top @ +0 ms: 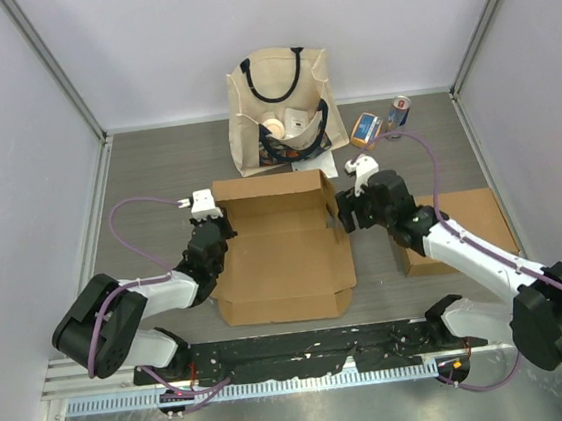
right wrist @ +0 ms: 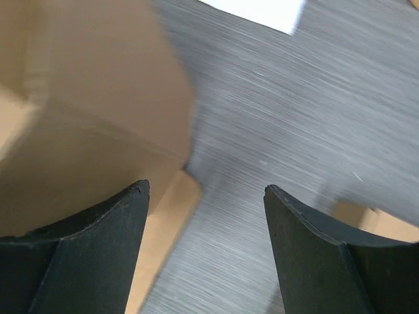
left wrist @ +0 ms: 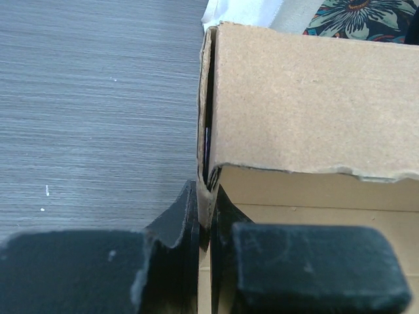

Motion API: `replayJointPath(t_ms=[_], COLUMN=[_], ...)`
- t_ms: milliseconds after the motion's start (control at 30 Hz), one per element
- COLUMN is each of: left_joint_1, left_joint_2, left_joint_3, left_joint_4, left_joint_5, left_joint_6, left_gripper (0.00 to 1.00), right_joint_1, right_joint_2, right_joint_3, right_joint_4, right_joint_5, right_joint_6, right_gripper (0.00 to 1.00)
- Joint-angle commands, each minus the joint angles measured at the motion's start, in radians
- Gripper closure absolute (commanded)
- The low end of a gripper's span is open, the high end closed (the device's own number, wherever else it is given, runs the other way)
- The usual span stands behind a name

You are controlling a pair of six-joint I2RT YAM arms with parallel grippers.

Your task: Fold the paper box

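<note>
Top external: left pincer [top: 220, 233] clamps the left edge of the box [top: 284, 260]; right pincer [top: 344, 218] gapes alongside.

Right end effector [right wrist: 206, 190] spread wide, paper box [right wrist: 85, 98] left.

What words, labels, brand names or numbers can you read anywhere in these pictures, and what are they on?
No text is readable in any view.
Can: printed markings, too small to read.
Small blue and orange packet: print too small to read.
Cardboard box: plain, no print visible.
Tote bag: no lettering visible.
</note>
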Motion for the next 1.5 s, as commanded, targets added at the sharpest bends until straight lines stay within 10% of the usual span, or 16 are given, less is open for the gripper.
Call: replayJointPath(t_ms=[0, 600, 933, 1200, 1267, 1467], left_joint_1=[-0.003, -0.003, -0.004, -0.006, -0.012, -0.034], left_joint_2=[-0.005, -0.085, -0.100, -0.126, -0.131, -0.161], left_joint_3=[0.006, -0.013, -0.010, -0.005, 0.001, 0.030], left_joint_4=[-0.028, -0.068, -0.079, -0.100, -0.114, -0.200], left_joint_5=[-0.014, 0.018, 0.030, 0.052, 0.052, 0.000], left_joint_6=[-0.022, 0.002, 0.002, -0.018, -0.024, -0.088], left_gripper=[1.00, 1.00, 1.00, 1.00, 1.00, 1.00], right_joint_1=[0.100, 0.192, 0.231, 0.324, 0.385, 0.442], right_joint_2=[-0.052, 0.278, 0.522, 0.652, 0.687, 0.759], right_joint_3=[-0.079, -0.224, -0.117, -0.038, -0.015, 0.066], right_joint_4=[0.366, 1.135, 1.355, 1.418, 1.422, 1.456], right_joint_5=[-0.096, 0.059, 0.134, 0.526, 0.654, 1.002], right_joint_6=[-0.061, -0.202, -0.175, -0.174, -0.254, -0.339], right_gripper=[0.24, 0.27, 0.62, 0.75, 0.97, 0.99])
